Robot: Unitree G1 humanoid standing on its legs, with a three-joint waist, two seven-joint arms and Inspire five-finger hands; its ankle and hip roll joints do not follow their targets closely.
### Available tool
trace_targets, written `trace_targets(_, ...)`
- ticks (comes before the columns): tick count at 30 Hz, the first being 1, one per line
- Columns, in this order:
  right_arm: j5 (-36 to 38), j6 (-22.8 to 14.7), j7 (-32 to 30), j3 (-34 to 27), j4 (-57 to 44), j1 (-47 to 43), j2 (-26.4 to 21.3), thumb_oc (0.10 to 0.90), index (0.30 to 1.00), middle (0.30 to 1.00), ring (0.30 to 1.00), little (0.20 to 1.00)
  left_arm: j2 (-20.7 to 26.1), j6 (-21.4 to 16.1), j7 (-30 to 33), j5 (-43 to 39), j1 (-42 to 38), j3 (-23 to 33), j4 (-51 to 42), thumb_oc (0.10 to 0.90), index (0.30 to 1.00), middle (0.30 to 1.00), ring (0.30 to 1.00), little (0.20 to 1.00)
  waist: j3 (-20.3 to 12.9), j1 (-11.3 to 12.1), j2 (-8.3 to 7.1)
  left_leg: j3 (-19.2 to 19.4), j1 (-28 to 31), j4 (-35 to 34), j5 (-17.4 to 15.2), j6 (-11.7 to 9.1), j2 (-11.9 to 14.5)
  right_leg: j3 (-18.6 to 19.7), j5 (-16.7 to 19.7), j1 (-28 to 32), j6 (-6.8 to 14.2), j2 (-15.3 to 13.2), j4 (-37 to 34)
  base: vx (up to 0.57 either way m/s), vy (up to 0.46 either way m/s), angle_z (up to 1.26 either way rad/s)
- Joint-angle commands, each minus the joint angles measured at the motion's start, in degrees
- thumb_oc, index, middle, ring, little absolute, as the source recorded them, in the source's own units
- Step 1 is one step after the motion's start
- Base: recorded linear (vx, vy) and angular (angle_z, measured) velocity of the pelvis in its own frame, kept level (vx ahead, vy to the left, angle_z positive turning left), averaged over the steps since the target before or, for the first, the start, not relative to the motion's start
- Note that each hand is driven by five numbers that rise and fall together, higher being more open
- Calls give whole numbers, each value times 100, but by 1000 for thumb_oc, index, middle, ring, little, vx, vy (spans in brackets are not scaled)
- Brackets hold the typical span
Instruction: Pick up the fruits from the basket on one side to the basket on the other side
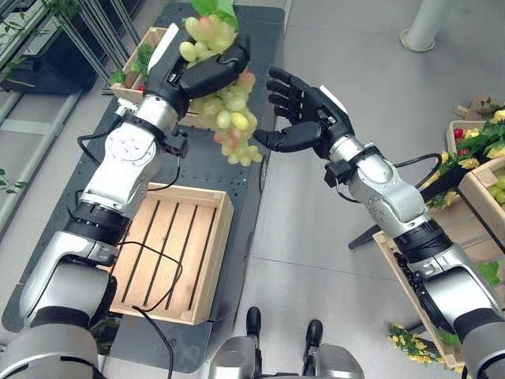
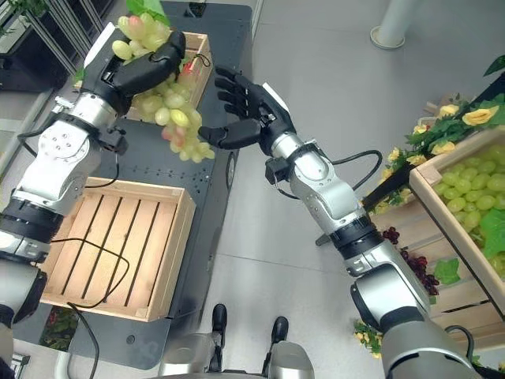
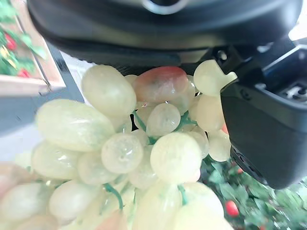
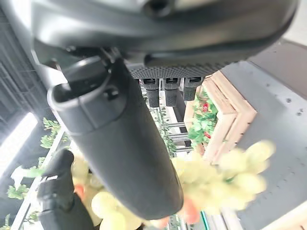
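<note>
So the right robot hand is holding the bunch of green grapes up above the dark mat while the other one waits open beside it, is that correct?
Not quite: in the left eye view it is the left robot hand that is curled around the bunch of green grapes above the dark mat. The right robot hand is the one waiting open beside it.

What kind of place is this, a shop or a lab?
Probably a mock fruit stall set up indoors for testing: wooden crates on a dark mat, display shelves of grapes and flowers at the right, a plain grey floor, and the left hand holding a grape bunch.
</note>
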Motion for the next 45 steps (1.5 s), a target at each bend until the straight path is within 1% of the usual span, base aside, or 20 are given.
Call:
trace_targets(1,383,-410,-225,-32,493,116,604,800,900,900,900,900,-563,-641,-27,-248,-329,-51,615,400,300,300,300,300,-2083,-41,59,-191,-110,18,-623,-166,-347,191,-183,-281,-297,247,32,14,-9,-15)
trace_targets(4,626,-337,-180,36,536,-31,705,800,900,900,900,900,-716,-599,-91,-231,-506,-223,721,400,300,300,300,300,-2112,-82,53,-127,-83,12,-634,-155,-339,235,-161,-271,-289,249,8,13,-4,-7)
trace_targets(5,851,-267,-135,77,574,-81,767,800,900,900,900,900,-790,-616,-148,-280,-597,-310,794,400,300,300,300,300,-2138,-101,48,-98,-69,4,-638,-154,-335,250,-155,-267,-280,250,4,12,-5,-6)
trace_targets(7,932,-223,-110,85,588,-89,812,800,900,900,900,900,-832,-636,-170,-292,-625,-341,819,400,300,300,300,300,-2144,-107,45,-86,-61,4,-639,-151,-334,256,-151,-265,-278,248,4,16,-5,-8)
trace_targets(9,1214,-32,1,143,667,-113,947,800,900,900,900,900,-984,-661,-199,-344,-738,-440,843,400,300,300,300,300,-2175,-137,35,-42,-35,1,-649,-141,-326,275,-149,-257,-277,246,4,25,-3,-14)
trace_targets(16,1615,190,32,250,755,-53,1168,800,900,900,900,900,-1172,-647,-167,-477,-898,-551,722,400,300,300,300,300,-2196,-159,4,-1,5,-4,-661,-130,-307,296,-155,-230,-277,251,4,21,-6,-6)
trace_targets(18,1982,333,92,257,816,-53,1219,800,900,900,900,900,-1225,-679,-139,-517,-970,-601,680,400,300,300,300,300,-2200,-171,-5,14,14,-4,-665,-129,-302,308,-151,-229,-277,256,4,14,-9,-4)
trace_targets(19,2021,352,127,248,833,-46,1236,800,900,900,900,900,-1239,-675,-145,-515,-973,-596,669,400,300,300,300,300,-2199,-170,-8,16,14,-4,-665,-129,-299,307,-151,-228,-278,256,4,0,0,0)
trace_targets(20,2406,431,139,233,890,-28,1287,800,900,900,900,900,-1273,-675,-186,-519,-976,-589,632,400,300,300,300,300,-2198,-166,-12,15,19,-4,-668,-130,-295,303,-155,-221,-283,259,4,0,0,0)
trace_targets(21,2498,450,160,212,905,-5,1331,800,900,900,900,900,-1285,-670,-200,-535,-973,-591,610,400,300,300,300,300,-2202,-164,-11,11,21,-4,-672,-128,-294,305,-158,-219,-282,261,4,0,0,0)
trace_targets(23,2609,426,183,201,946,9,1387,800,900,900,900,900,-1294,-644,-219,-597,-976,-599,583,400,300,300,300,300,-2208,-160,-13,13,25,-4,-675,-125,-292,305,-161,-215,-281,264,4,0,0,0)
trace_targets(26,2581,154,194,180,948,-4,1467,800,900,900,900,900,-1337,-592,-238,-607,-975,-624,565,400,300,300,300,300,-2212,-153,-13,15,27,-4,-677,-124,-283,301,-166,-213,-280,269,4,1,-12,-4)
trace_targets(27,2579,39,183,171,932,-7,1490,800,900,900,900,900,-1349,-575,-252,-591,-967,-627,572,400,300,300,300,300,-2211,-151,-15,14,28,-4,-677,-123,-282,303,-167,-212,-281,271,4,1,-15,-6)
trace_targets(29,2483,-465,107,126,832,-15,1549,800,900,900,900,900,-1365,-538,-246,-499,-937,-647,609,400,300,300,300,300,-2220,-152,-13,12,29,-4,-677,-117,-279,313,-164,-214,-278,276,4,2,-9,-2)
trace_targets(30,2360,-709,-48,87,723,-15,1582,571,556,556,556,556,-1362,-545,-226,-482,-908,-663,654,400,300,300,300,300,-2222,-155,-5,8,28,-4,-678,-112,-281,323,-163,-218,-277,279,4,0,0,0)
trace_targets(31,2357,-709,-53,88,718,-11,1583,571,556,556,556,556,-1362,-546,-227,-483,-908,-664,655,400,300,300,300,300,-2223,-155,-5,8,28,-4,-678,-112,-281,323,-163,-218,-277,279,4,0,0,0)
trace_targets(32,2249,-899,-251,17,641,-25,1612,400,300,300,300,300,-1369,-555,-218,-494,-867,-647,740,400,300,300,300,300,-2224,-159,8,5,28,-4,-678,-104,-283,337,-160,-221,-276,281,4,0,0,0)
trace_targets(37,1969,-1084,-449,-74,617,17,1626,400,300,300,300,300,-1368,-584,-185,-480,-810,-584,873,400,300,300,300,300,-2233,-172,25,28,27,-4,-680,-94,-277,350,-148,-231,-266,276,4,0,0,0)
trace_targets(38,1809,-1143,-492,-99,623,40,1587,400,300,300,300,300,-1339,-592,-164,-480,-812,-562,935,400,300,300,300,300,-2231,-183,30,42,26,-4,-684,-95,-270,353,-144,-236,-261,274,4,0,0,0)
trace_targets(45,1331,-1108,-609,-147,557,186,1392,400,300,300,300,300,-1179,-582,-67,-431,-710,-427,1076,400,300,300,300,300,-2212,-222,35,57,35,-4,-680,-89,-273,398,-128,-240,-261,281,4,-1,1,0)
